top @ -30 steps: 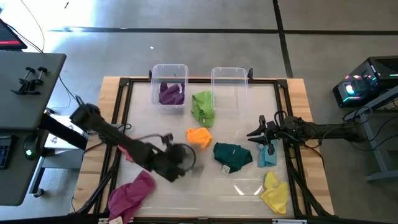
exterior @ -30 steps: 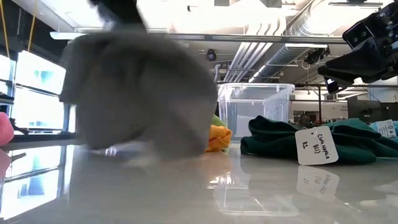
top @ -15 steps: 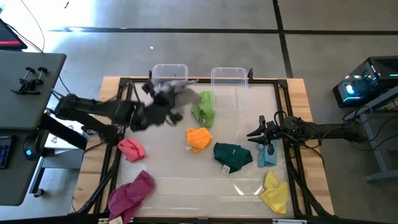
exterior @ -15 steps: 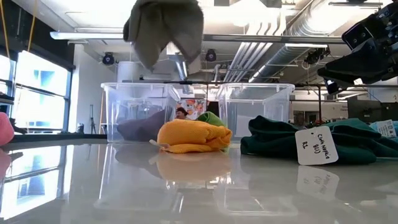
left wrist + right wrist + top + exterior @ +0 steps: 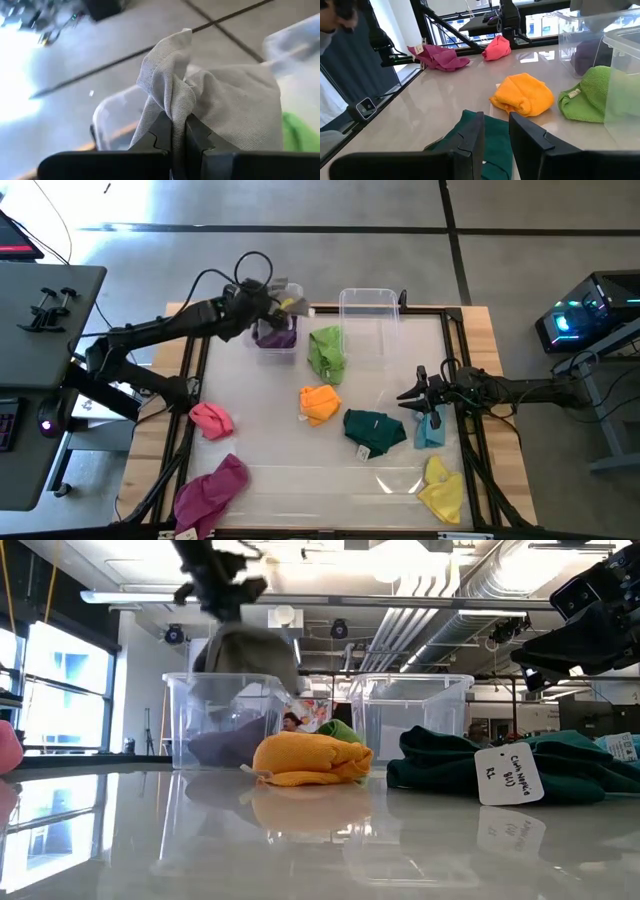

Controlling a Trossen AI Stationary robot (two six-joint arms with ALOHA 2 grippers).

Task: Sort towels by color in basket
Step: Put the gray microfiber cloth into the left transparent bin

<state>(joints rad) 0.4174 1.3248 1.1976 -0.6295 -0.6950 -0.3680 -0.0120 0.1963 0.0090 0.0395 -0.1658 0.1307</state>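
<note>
Above the left bin (image 5: 272, 320), left gripper (image 5: 268, 298) has carried the grey towel (image 5: 220, 107) up from the counter (image 5: 300, 470), jaws clamped on it; release onto the purple towel (image 5: 275, 335) seems next; right gripper (image 5: 414, 394) waits, jaws slightly apart.

The glossy white table (image 5: 270, 470) carries two clear bins (image 5: 370, 315) and seven loose towels (image 5: 320, 402).
</note>
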